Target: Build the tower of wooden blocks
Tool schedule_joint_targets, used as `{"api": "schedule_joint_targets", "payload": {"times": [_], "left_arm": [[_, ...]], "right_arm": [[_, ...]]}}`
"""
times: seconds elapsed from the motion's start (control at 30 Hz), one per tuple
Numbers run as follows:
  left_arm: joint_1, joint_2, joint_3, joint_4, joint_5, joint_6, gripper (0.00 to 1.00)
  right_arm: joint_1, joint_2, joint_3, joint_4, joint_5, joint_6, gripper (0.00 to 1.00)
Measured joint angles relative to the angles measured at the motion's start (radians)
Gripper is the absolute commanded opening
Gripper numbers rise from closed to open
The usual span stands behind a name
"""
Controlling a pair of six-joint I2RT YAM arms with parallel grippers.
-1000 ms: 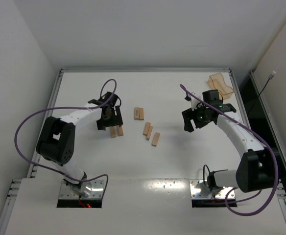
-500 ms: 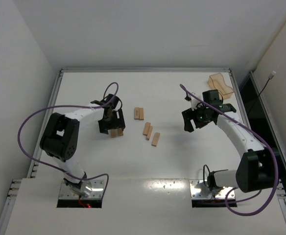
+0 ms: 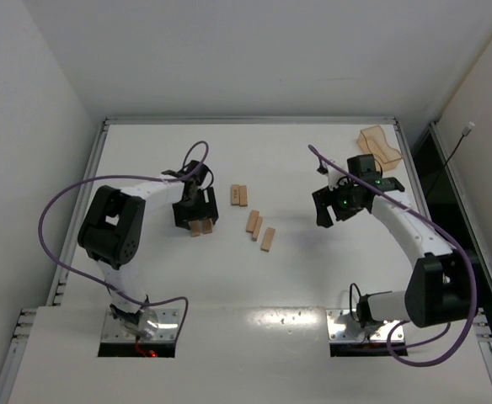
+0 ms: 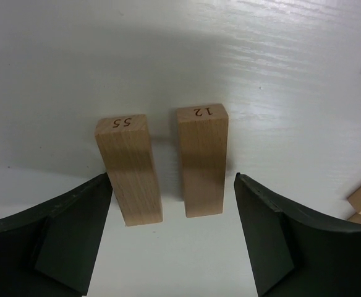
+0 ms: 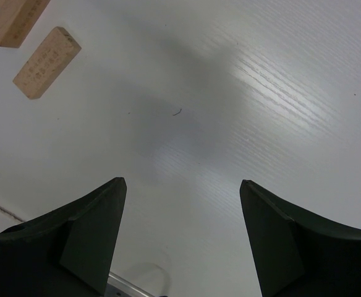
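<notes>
Two wood blocks, one marked 55 point(image 4: 131, 170) and one marked 12 point(image 4: 202, 161), lie flat side by side on the white table. My left gripper point(image 4: 173, 180) stands open around them, its fingers point(image 4: 69, 229) apart from both. From above, the left gripper point(image 3: 198, 220) partly covers this pair point(image 3: 200, 227). Another pair of blocks point(image 3: 239, 195) and three loose ones point(image 3: 259, 228) lie mid-table. My right gripper point(image 3: 326, 215) hangs open over bare table, right of them. I see no tower; every block lies in a single layer.
A translucent orange-tan tray point(image 3: 379, 145) sits at the table's far right corner. In the right wrist view, two blocks point(image 5: 47, 62) show at the upper left, far from the right gripper point(image 5: 182, 183). Raised table edges point(image 3: 103, 168) border the work surface.
My left arm has swung its elbow rightward and the left gripper has shifted slightly down and right over the two blocks. The right arm has not moved.
</notes>
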Motion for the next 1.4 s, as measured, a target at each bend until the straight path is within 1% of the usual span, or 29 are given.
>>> {"api": "schedule_joint_targets", "payload": {"times": [0.2,0.33,0.4,0.6,0.73,0.77,0.83,0.87,0.93,0.97,1.03,1.17,1.4], "left_arm": [[0.0,0.018,0.022,-0.002,-0.005,0.002,0.69],[0.0,0.023,0.026,-0.001,-0.011,0.004,0.58],[0.0,0.023,0.026,0.0,-0.013,0.005,0.54],[0.0,0.023,0.026,0.001,-0.016,0.005,0.47],[0.0,0.023,0.025,0.004,-0.015,0.005,0.33],[0.0,0.023,0.025,0.005,-0.014,0.005,0.25],[0.0,0.023,0.025,0.005,-0.013,0.005,0.16],[0.0,0.023,0.025,0.005,-0.012,0.006,0.11],[0.0,0.021,0.024,0.005,-0.01,0.009,0.06],[0.0,0.021,0.024,0.006,-0.008,0.011,0.02],[0.0,0.021,0.025,0.006,-0.008,0.016,0.0],[0.0,0.021,0.033,0.004,-0.008,0.025,0.0],[-0.014,0.021,0.129,-0.001,-0.028,0.039,0.0]], "right_arm": [[0.0,0.017,0.003,0.001,0.0,0.0,0.71],[0.0,0.026,0.015,0.006,0.0,0.0,0.71],[0.0,0.027,0.019,0.009,0.0,0.0,0.71],[0.0,0.027,0.02,0.014,0.0,0.0,0.71],[0.0,0.027,0.02,0.015,0.0,0.0,0.71],[0.0,0.027,0.02,0.015,0.0,0.0,0.71],[0.0,0.027,0.02,0.015,0.0,0.0,0.71],[0.0,0.027,0.02,0.015,0.0,0.0,0.71],[0.0,0.027,0.02,0.015,0.0,0.0,0.71],[0.0,0.027,0.02,0.015,0.0,0.0,0.71],[0.0,0.027,0.02,0.015,0.0,0.0,0.71],[0.0,0.026,0.02,0.017,0.0,0.002,0.71],[0.0,0.026,0.02,0.022,0.0,0.004,0.71]]}}
